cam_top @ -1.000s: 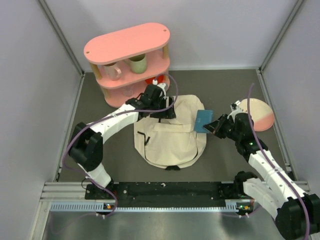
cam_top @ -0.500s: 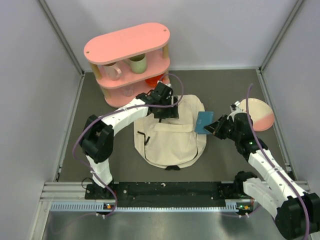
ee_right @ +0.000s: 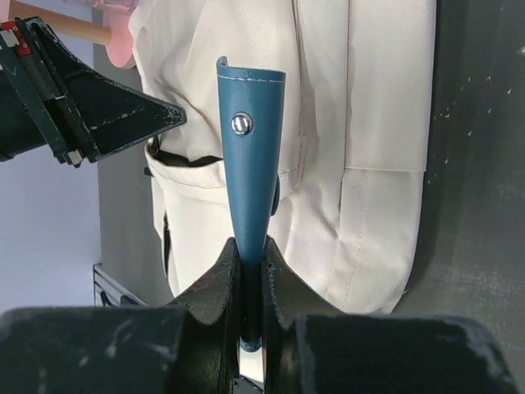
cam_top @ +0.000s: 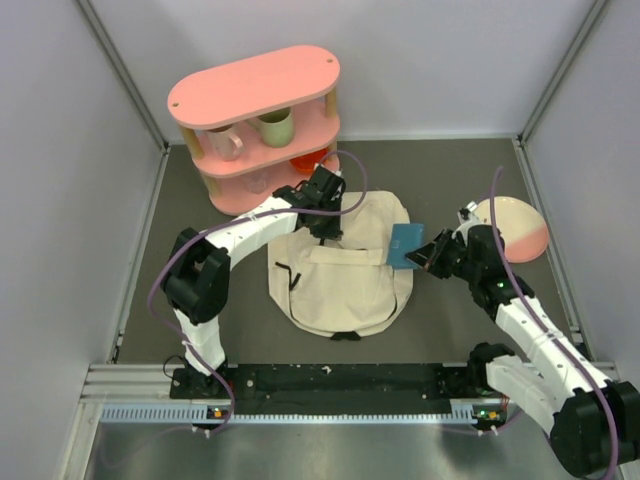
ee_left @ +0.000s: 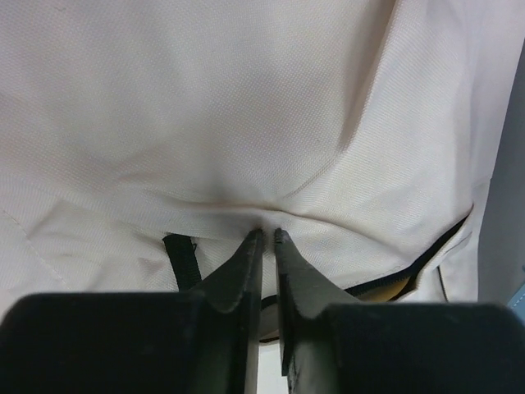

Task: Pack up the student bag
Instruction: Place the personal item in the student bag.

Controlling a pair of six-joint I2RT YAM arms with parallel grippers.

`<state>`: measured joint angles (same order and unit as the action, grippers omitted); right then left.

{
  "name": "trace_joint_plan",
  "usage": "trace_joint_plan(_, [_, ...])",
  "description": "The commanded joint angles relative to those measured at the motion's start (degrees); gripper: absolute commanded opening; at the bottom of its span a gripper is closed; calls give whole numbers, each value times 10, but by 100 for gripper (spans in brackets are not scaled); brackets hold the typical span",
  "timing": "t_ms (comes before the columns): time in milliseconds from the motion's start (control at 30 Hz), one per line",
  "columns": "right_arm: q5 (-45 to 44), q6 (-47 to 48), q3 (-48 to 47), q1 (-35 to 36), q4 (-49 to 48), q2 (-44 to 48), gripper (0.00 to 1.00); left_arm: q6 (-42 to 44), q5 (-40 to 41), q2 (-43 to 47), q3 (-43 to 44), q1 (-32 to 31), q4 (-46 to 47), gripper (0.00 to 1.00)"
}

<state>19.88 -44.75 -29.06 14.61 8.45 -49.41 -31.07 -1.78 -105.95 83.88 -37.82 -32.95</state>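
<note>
The student bag (cam_top: 340, 285), cream fabric with dark zipper lines, lies flat in the middle of the table. My left gripper (cam_top: 330, 230) is at its upper middle. In the left wrist view its jaws (ee_left: 268, 235) are pinched together on a fold of the bag's fabric (ee_left: 205, 107), which puckers at the tips. My right gripper (cam_top: 428, 255) hovers at the bag's right side, shut on a flat teal-blue case (cam_top: 406, 244). In the right wrist view the case (ee_right: 250, 148), with a metal snap, stands up from the gripper (ee_right: 250, 246) over the bag (ee_right: 361, 123).
A pink two-level shelf (cam_top: 255, 95) with mugs stands behind the bag at the back left, close to my left arm. A pink and white plate (cam_top: 522, 228) lies at the right, behind my right arm. Grey walls close in both sides.
My left gripper shifted slightly right over the bag's upper middle, then closed its jaws from wide open onto the fabric. The right arm and the blue case have barely moved.
</note>
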Motion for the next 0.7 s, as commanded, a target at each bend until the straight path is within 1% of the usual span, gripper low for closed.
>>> trace_joint_plan(0, [17, -4, -35, 3, -38, -4, 0, 10, -18, -8, 0, -6, 5, 6])
trace_joint_plan(33, [25, -3, -36, 4, -41, -5, 0, 11, -17, -7, -1, -6, 6, 0])
trace_joint_plan(267, [64, -8, -41, 4, -69, -11, 0, 19, -20, 28, 8, -5, 24, 0])
trace_joint_plan(500, [81, -13, -44, 3, -80, -26, 0, 22, -3, 87, 19, -6, 42, 0])
trace_joint_plan(600, [85, -14, -44, 4, -80, -34, 0, 22, -2, 98, 18, -5, 45, 0])
trace_joint_plan(667, [88, -15, -43, 7, -97, -37, 0, 18, -5, 105, 15, -6, 46, 0])
